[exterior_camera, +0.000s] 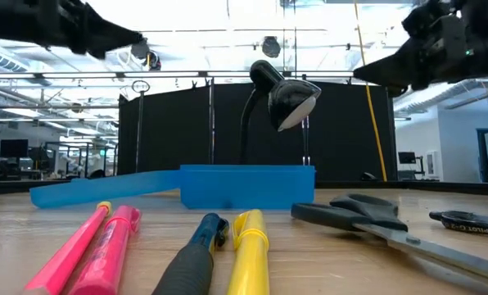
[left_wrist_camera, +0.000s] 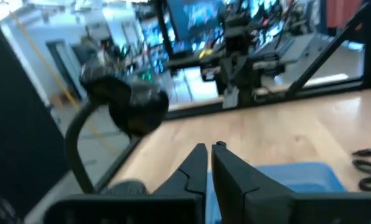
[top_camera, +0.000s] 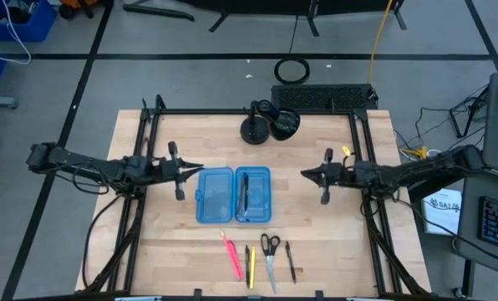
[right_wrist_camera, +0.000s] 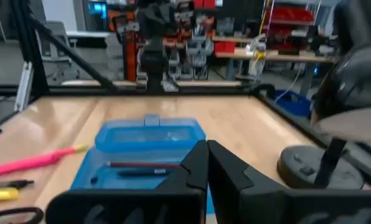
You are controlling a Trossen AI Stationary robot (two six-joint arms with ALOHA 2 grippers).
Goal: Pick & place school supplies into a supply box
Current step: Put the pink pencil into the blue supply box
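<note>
We see the table (top_camera: 149,251) with the open blue box (top_camera: 233,195) at its middle, a dark pen or two already lying in its right half. Our left gripper (top_camera: 182,170) and right gripper (top_camera: 314,175) hover level with it on either side, both with fingers closed on nothing. The remaining supplies (top_camera: 259,256) lie in a row nearer than the box, long axes running near-to-far, about equally close to both grippers.

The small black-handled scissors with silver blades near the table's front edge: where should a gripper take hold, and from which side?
Grip the small black-handled scissors at the closed silver blades just below the handle loops, coming straight down from above. They lie flat, with neighbours on both sides, so close the fingers across the narrow blades. The right gripper, shut, hovers nearer; I would use it.
</note>
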